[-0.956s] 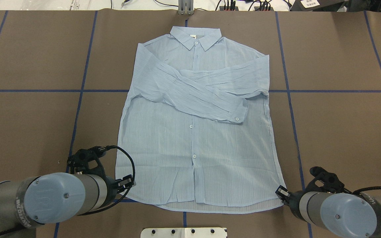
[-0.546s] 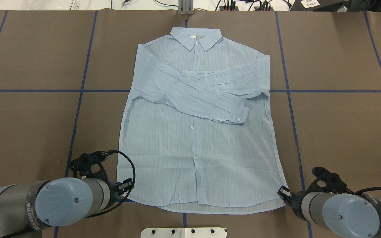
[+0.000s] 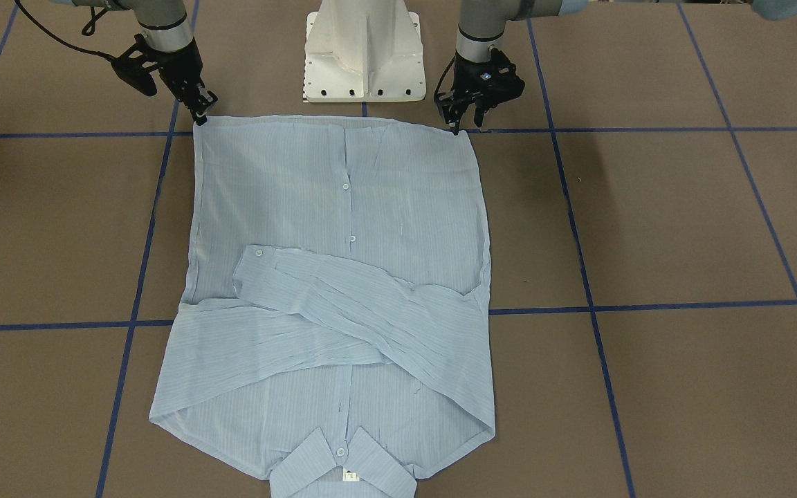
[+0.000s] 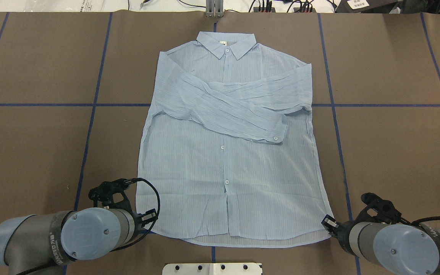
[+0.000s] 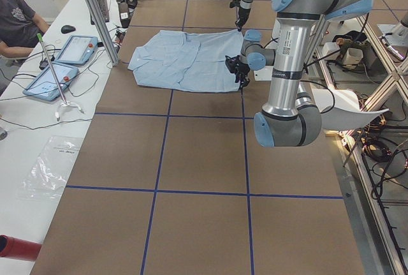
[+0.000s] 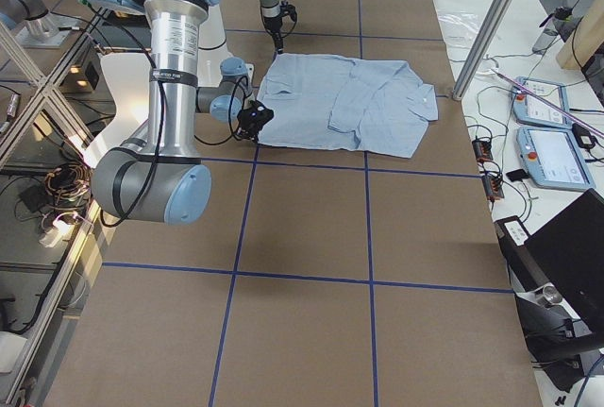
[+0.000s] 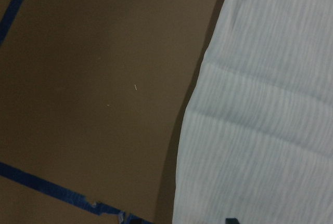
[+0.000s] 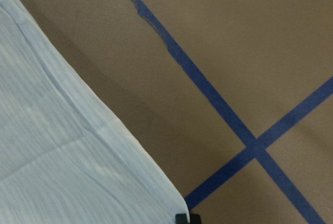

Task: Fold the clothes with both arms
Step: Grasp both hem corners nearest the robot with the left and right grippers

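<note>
**Overhead and front views.** The shirt (image 4: 227, 160) lies flat, front side up, on the brown table (image 4: 395, 145). Its collar (image 4: 225, 45) is at 12 o'clock in the overhead view and its hem is at 6 o'clock, nearest my white pedestal base (image 3: 362, 52). Both sleeves are folded across the chest and cross each other. The upper sleeve runs down toward 4 o'clock and ends in a buttoned cuff (image 4: 275, 138). The placket is buttoned, with a short open slit at the hem.

**Grippers.** My left gripper (image 3: 456, 126) stands at the 7 o'clock hem corner in the overhead view. Its fingers point down and are closing on the edge of the cloth. My right gripper (image 3: 201, 116) stands at the 5 o'clock corner, pinched onto the fabric. Both wrists sit low over the table, just outside the hem line.

**Wrist views.** The left camera shows the striped side edge of the shirt, with bare table at 9 o'clock. The right camera shows the hem corner tapering to a dark fingertip (image 8: 187, 218) at 6 o'clock, beside crossing blue tape lines (image 8: 255, 146).
</note>
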You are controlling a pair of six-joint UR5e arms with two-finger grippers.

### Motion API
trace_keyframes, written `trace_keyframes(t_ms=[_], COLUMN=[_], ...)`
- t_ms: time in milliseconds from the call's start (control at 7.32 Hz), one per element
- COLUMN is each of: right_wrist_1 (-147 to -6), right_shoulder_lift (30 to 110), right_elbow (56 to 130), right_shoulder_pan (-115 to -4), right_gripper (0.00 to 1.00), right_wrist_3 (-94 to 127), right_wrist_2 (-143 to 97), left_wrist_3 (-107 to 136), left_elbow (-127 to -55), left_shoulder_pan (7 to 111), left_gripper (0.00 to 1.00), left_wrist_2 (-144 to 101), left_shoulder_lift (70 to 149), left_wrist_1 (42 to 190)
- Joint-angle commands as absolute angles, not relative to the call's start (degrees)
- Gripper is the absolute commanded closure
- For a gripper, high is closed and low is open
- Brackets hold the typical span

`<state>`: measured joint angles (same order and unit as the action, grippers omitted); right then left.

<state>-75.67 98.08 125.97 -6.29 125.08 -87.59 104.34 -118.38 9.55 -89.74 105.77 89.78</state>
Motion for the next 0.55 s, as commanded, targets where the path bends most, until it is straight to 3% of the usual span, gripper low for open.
trace_keyframes(t_ms=[0, 410], right_wrist_1=[-75.7, -75.6], right_shoulder_lift=[98.1, 98.0], right_elbow=[126.0, 126.0], right_shoulder_pan=[-6.3, -6.3], right_gripper=[1.00, 1.00], right_wrist_3=[125.1, 125.1], right_wrist_2=[-87.5, -87.5], left_wrist_3=[104.2, 104.0], left_elbow=[-117.2, -115.9], left_shoulder_pan=[9.5, 9.3], left_gripper=[0.45, 0.51], left_wrist_2=[-89.6, -89.7], left_shoulder_lift=[106.3, 106.9], left_wrist_1=[89.8, 90.2])
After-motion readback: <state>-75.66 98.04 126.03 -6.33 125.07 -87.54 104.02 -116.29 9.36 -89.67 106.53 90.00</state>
